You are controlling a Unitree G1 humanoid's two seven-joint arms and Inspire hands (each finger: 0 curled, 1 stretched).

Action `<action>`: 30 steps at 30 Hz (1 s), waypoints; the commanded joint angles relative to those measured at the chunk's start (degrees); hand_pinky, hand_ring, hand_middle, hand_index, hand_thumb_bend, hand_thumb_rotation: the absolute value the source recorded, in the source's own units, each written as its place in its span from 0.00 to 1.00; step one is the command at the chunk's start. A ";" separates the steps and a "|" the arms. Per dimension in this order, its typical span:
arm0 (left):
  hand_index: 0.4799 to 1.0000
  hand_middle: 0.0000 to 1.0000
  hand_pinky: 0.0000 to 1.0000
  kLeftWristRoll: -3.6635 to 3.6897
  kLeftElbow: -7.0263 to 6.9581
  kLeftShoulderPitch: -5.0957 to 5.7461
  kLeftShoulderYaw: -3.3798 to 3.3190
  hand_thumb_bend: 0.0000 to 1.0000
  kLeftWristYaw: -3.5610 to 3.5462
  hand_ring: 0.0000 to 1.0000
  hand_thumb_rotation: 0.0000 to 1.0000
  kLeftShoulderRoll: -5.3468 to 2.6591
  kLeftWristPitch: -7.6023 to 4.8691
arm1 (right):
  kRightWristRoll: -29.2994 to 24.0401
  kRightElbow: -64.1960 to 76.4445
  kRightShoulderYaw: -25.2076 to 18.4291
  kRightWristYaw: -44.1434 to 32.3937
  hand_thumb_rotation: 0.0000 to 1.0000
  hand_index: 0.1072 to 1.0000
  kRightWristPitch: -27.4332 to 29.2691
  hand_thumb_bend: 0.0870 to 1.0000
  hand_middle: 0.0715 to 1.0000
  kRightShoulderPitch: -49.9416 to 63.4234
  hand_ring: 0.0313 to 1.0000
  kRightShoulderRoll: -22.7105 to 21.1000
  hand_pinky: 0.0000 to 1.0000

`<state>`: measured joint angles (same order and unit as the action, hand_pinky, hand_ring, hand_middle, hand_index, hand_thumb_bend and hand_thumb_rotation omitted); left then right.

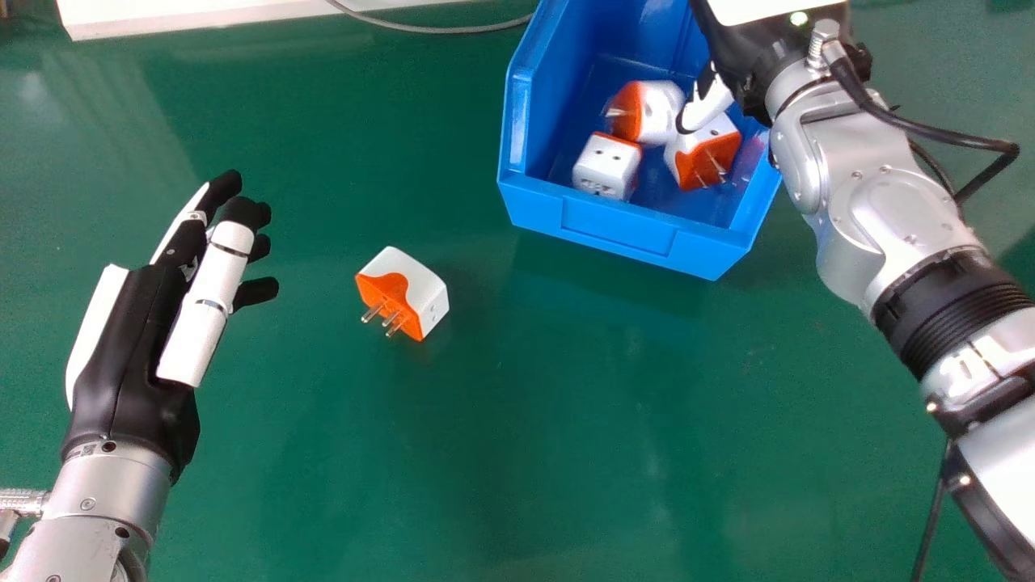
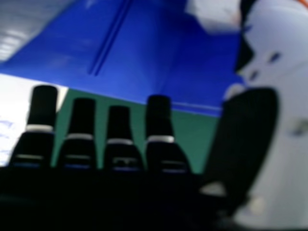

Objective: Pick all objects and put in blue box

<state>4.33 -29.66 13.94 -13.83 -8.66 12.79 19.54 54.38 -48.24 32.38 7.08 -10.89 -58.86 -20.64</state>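
At the left side of the head view, the left hand (image 1: 129,343) is above the green table (image 1: 501,420), relaxed and open, with its fingers extended. To the right of it, well apart, the loose adapter (image 1: 411,283) lies on the table; its long axis goes from far left to near right, and its prongs point to the near left. Farther right stands the blue box (image 1: 618,229) with three adapters inside. The nearest adapter (image 1: 602,168) shows its socket holes, the far adapter (image 1: 661,111) points its prongs to the left, and the right adapter (image 1: 687,158) turns its prongs toward the near side. Over this box is the right hand (image 1: 748,61), with its thumb (image 1: 705,107) reaching down beside the adapters. In the right hand view, its fingers (image 2: 160,115) are straight, not clenched, and beyond them a white sheet (image 2: 12,108) carries faint writing, too blurred for reading.
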 commanded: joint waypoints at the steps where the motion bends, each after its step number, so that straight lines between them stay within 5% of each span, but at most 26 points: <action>1: 0.87 0.89 0.80 -0.45 -0.45 -0.50 0.02 0.45 0.31 0.88 0.89 0.55 0.06 | 0.40 1.86 -0.13 0.26 0.31 0.94 -0.56 0.67 0.97 -0.64 0.96 -0.88 0.90; 5: 0.87 0.89 0.79 -0.60 -0.37 -0.59 0.23 0.45 0.51 0.88 0.89 0.50 0.16 | 0.23 2.22 -0.33 0.71 0.33 0.98 -0.94 0.66 0.99 -0.36 0.99 -0.70 0.97; 12: 0.86 0.89 0.79 -0.70 0.00 -0.85 0.41 0.45 0.55 0.88 0.89 0.42 0.06 | -1.20 8.64 -2.35 0.70 0.33 0.99 -1.33 0.66 1.00 2.60 1.00 -1.38 0.97; 19: 0.86 0.89 0.79 -0.39 0.90 -1.37 0.21 0.46 0.20 0.87 0.89 0.71 -0.35 | -3.55 25.86 -7.15 -2.12 0.30 0.97 -3.70 0.66 1.00 11.10 0.98 -1.80 0.93; 30: 0.86 0.89 0.80 -0.24 0.09 -1.06 0.03 0.46 -0.01 0.88 0.89 0.91 -0.17 | -1.78 53.97 -11.07 -3.67 0.26 0.95 -6.99 0.68 1.00 29.49 0.97 -0.13 0.91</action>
<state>4.13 -28.31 12.83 -13.54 -8.60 13.03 19.89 51.69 0.97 22.15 2.87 -17.94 -31.87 -21.19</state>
